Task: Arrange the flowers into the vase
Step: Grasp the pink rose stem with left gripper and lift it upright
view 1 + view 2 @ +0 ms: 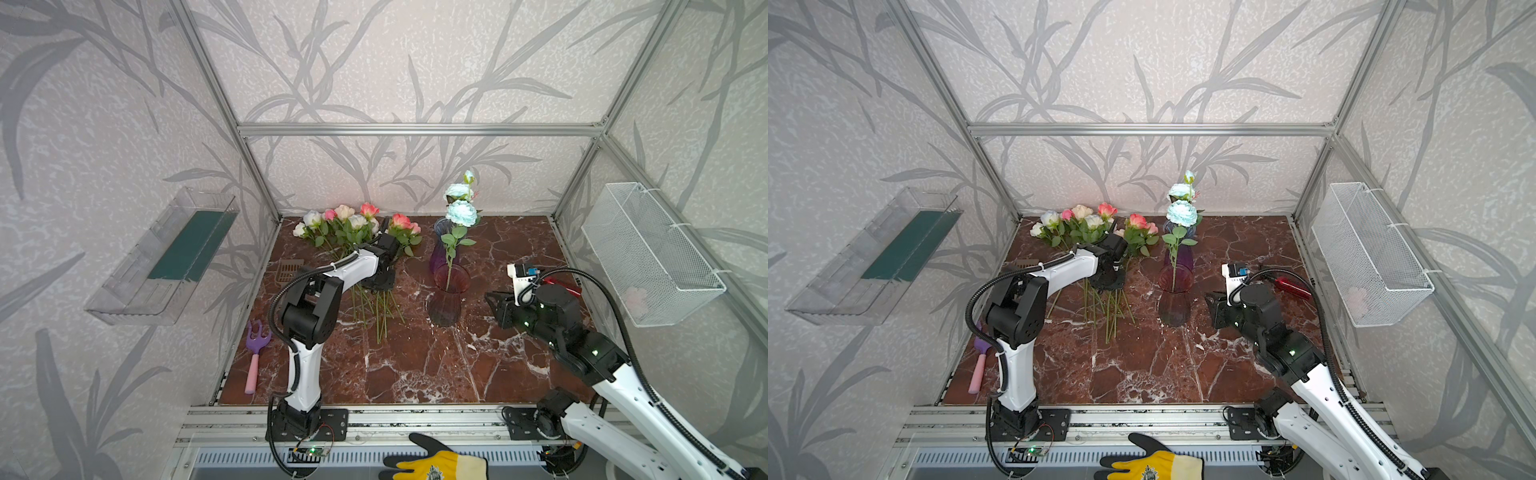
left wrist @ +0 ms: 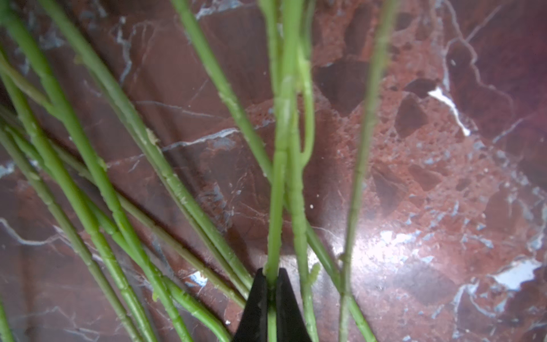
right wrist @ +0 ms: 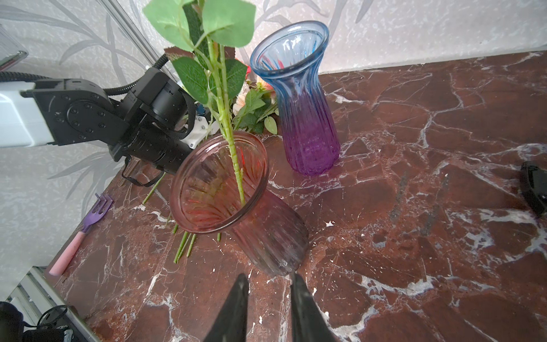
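The flowers (image 1: 353, 224) lie in a bunch at the back left of the marble table, heads coral, pink and cream, stems (image 1: 376, 311) fanned toward the front. My left gripper (image 2: 271, 274) reaches down among the stems and is shut on one green stem (image 2: 281, 148). A pink glass vase (image 1: 449, 295) stands at mid-table with a pale blue flower (image 1: 461, 212) upright in it. My right gripper (image 3: 268, 284) is open and holds nothing, its tips well above the table, near the height of the vase's rim. In both top views it sits to the right of that vase.
A blue-and-purple vase (image 3: 307, 127) stands behind the pink one. A purple hand fork (image 1: 255, 357) lies at the left edge, a red tool (image 1: 561, 286) at the right. A wire basket (image 1: 648, 253) and a clear tray (image 1: 166, 257) hang on the side walls. A yellow glove (image 1: 436, 461) is at the front.
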Controlling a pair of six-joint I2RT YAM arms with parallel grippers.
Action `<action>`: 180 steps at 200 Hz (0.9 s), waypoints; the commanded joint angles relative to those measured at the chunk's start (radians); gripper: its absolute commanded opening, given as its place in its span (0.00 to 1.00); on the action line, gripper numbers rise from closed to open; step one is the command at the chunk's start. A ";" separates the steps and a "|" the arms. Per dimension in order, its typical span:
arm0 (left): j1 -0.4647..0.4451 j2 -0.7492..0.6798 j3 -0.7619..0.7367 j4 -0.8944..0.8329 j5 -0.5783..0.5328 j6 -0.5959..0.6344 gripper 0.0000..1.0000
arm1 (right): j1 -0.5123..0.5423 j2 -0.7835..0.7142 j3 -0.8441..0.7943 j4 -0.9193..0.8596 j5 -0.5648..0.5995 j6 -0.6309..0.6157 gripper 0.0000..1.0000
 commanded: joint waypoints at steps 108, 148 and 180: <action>-0.020 -0.370 0.023 -0.038 -0.119 0.024 0.00 | -0.004 0.002 0.110 -0.026 -0.021 0.002 0.26; -0.082 -0.637 -0.109 0.163 -0.074 0.157 0.00 | -0.005 0.040 0.183 -0.004 -0.088 -0.010 0.28; -0.157 -0.948 -0.349 0.479 -0.089 0.235 0.00 | 0.009 0.086 0.271 0.033 -0.145 -0.004 0.33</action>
